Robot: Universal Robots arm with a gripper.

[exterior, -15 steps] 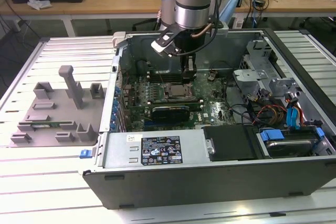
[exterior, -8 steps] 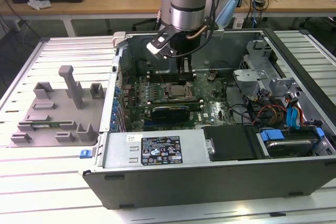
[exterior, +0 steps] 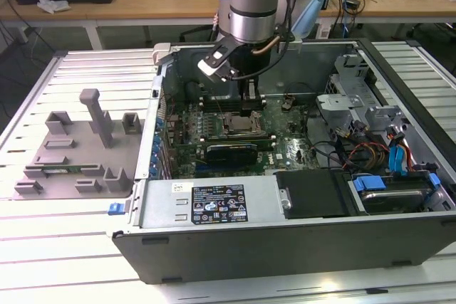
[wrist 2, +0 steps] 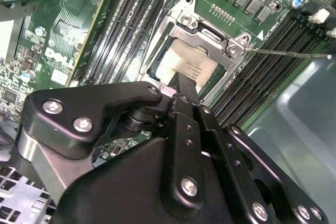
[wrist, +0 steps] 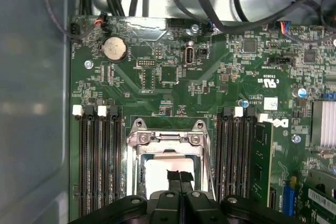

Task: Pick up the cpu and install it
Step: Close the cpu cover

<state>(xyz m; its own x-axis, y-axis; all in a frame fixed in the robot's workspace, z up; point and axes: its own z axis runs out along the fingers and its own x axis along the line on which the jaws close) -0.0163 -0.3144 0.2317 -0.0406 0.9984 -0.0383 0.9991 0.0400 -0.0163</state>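
The cpu (wrist 2: 176, 56), a pale silvery square, lies flat inside the open metal socket frame (wrist 2: 190, 20) on the green motherboard. In the first wrist view the cpu (wrist: 156, 170) sits in the same frame (wrist: 168, 138), between the rows of memory slots. My gripper (wrist 2: 185, 80) points straight down at it. Its two black fingertips are pressed together and rest on or just over the chip's top, near one edge. Nothing shows between the fingers (wrist: 173, 178). In the exterior view the gripper (exterior: 249, 107) hangs inside the open computer case over the socket (exterior: 239, 125).
A thin socket lever (wrist 2: 286, 53) sticks out sideways from the frame. A green memory stick (wrist: 261, 166) stands in a slot beside the socket. A drive cage and cables (exterior: 370, 140) fill the exterior view's right. A grey fixture tray (exterior: 78, 154) lies on the exterior view's left.
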